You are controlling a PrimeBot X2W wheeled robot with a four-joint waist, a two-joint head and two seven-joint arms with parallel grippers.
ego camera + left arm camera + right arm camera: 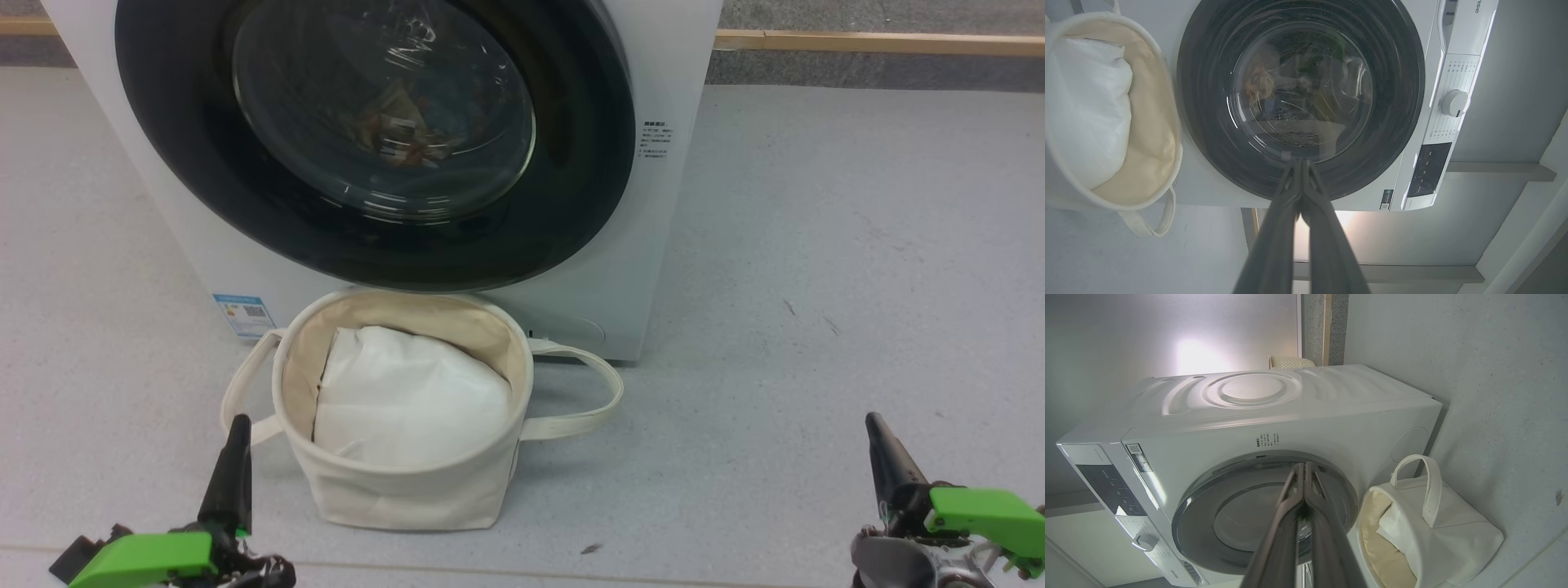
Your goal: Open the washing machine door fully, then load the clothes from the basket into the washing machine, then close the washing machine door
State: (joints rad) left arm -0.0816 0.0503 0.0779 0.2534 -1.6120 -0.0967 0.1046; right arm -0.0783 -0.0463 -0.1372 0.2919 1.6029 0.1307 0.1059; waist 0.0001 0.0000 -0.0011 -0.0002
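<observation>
Grey floor (816, 286) holds your washing machine (678, 82), door (571, 204) closed over the clothes (400, 122). Just before it stands the basket (408, 498) with a white lump (408, 400). Your left gripper (238, 425) and right gripper (875, 425) have jaws together.

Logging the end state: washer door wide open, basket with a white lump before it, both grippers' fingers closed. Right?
No: the washing machine door is shut, as the head view shows. The basket with the white lump does sit before it, and the left gripper and right gripper have their fingers closed.
</observation>
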